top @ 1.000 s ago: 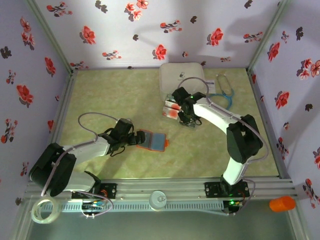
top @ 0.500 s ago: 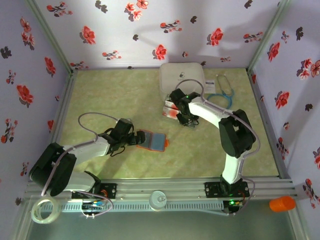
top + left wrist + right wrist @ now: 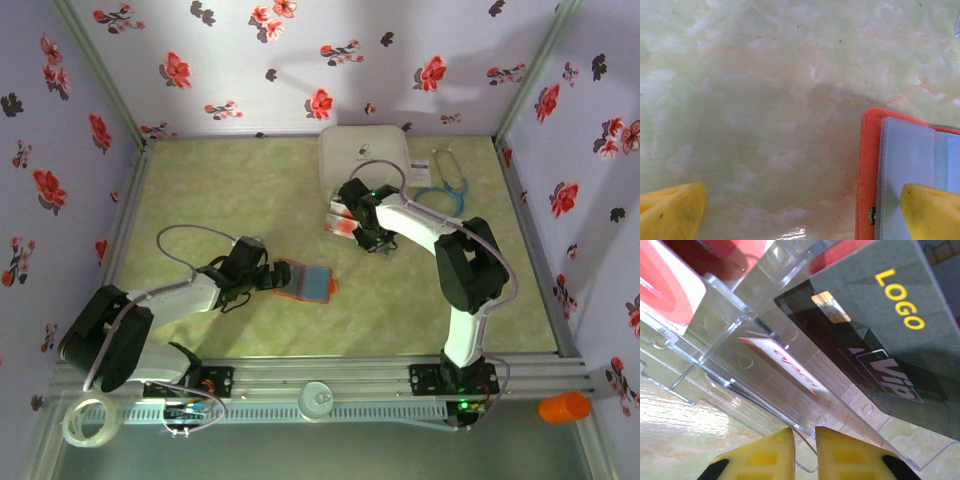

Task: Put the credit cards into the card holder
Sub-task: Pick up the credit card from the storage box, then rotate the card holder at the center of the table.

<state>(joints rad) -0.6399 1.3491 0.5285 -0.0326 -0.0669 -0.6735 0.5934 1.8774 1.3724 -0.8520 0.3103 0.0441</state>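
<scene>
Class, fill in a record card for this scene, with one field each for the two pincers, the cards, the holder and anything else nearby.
Left pincer: wide open, one fingertip over the card holder
Card holder: lying open, grey-blue inside facing up
Right pincer: nearly closed at the edge of the clear stand; grip unclear
Credit cards: standing in the clear stand, beside the white case
Also present: stethoscope

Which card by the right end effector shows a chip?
The dark card, with yellow LOGO beside its gold chip; the other cards show only red and white through the clear rack.
</scene>
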